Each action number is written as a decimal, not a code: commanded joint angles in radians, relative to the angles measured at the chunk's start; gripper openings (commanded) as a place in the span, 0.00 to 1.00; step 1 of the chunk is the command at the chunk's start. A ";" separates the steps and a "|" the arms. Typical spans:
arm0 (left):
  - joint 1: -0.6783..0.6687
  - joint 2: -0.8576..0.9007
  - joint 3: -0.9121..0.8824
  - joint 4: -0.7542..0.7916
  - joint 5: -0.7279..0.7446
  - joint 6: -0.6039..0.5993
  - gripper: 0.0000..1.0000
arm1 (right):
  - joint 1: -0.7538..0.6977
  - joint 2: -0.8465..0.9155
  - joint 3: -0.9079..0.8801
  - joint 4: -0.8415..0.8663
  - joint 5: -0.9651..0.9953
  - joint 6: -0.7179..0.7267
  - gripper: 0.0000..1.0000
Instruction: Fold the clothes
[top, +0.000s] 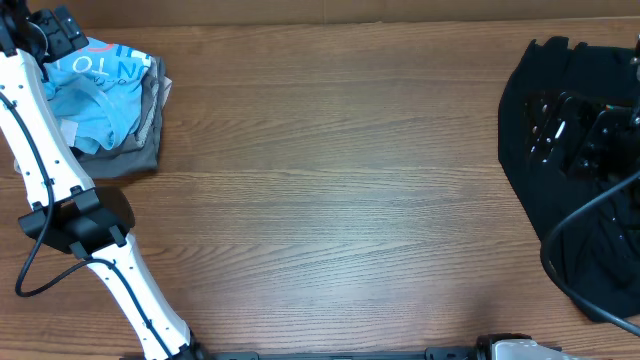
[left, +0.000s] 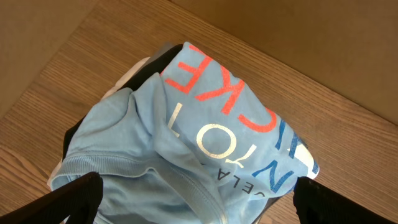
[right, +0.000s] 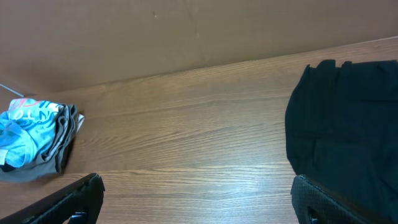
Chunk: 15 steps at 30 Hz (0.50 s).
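Left end effector (left: 202, 196), wide open and empty, hovers above the crumpled T-shirt (left: 205, 124).

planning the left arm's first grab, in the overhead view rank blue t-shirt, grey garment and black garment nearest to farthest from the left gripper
1. Blue T-shirt: far left corner, right beside the left gripper.
2. Grey garment: under the shirt, its edge showing just beyond.
3. Black garment: far right, across the table.
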<state>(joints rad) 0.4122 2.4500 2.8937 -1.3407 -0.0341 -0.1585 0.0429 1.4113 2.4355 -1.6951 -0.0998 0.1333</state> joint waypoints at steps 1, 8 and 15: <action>-0.010 -0.034 0.019 -0.002 0.008 -0.014 1.00 | 0.003 0.014 0.006 0.002 0.011 -0.004 1.00; -0.010 -0.034 0.019 -0.002 0.009 -0.014 1.00 | 0.003 -0.054 -0.080 0.154 0.057 -0.004 1.00; -0.010 -0.034 0.019 -0.002 0.009 -0.014 1.00 | 0.002 -0.335 -0.605 0.575 0.057 -0.003 1.00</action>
<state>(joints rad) 0.4122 2.4500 2.8937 -1.3407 -0.0338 -0.1585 0.0429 1.1919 2.0205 -1.2182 -0.0582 0.1337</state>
